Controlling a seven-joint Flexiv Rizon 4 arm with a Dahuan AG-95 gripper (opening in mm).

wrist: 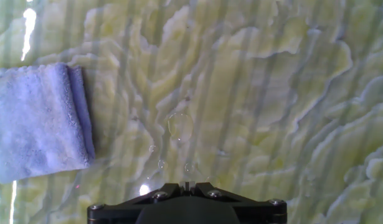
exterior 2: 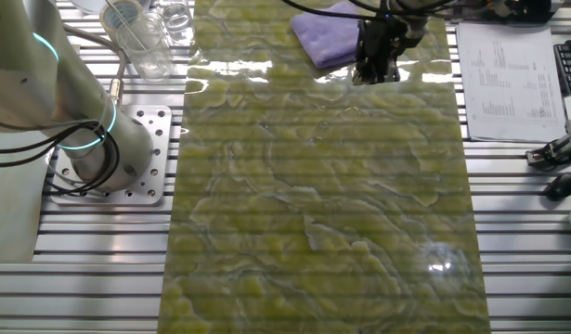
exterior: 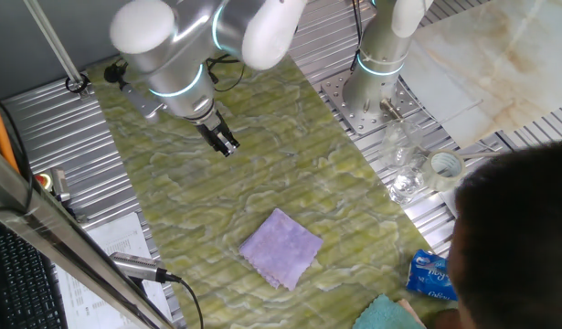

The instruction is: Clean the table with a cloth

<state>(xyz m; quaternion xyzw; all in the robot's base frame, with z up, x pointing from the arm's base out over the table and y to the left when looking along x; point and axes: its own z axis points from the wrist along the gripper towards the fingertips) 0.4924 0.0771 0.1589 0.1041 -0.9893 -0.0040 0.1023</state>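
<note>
The table (exterior: 262, 183) has a green-yellow marbled covering. The lilac cloth (exterior: 281, 247) lies folded flat on it near the front edge. It also shows in the other fixed view (exterior 2: 327, 39) and at the left of the hand view (wrist: 38, 121). My gripper (exterior: 224, 142) hangs above the table's middle, apart from the cloth, with its jaws together and nothing in them. In the other fixed view the gripper (exterior 2: 373, 70) is just beside the cloth's edge. A small clear wet patch with droplets (wrist: 179, 127) lies on the table below the fingertips (wrist: 188, 184).
Clear plastic cups (exterior: 404, 174), a tape roll (exterior: 445, 164), a blue tissue packet (exterior: 433, 277) and a teal cloth (exterior: 386, 315) sit to the right. The arm's base (exterior: 372, 100) stands at the back right. A person's head (exterior: 518, 238) fills the right corner. Papers (exterior 2: 508, 74) lie beside the table.
</note>
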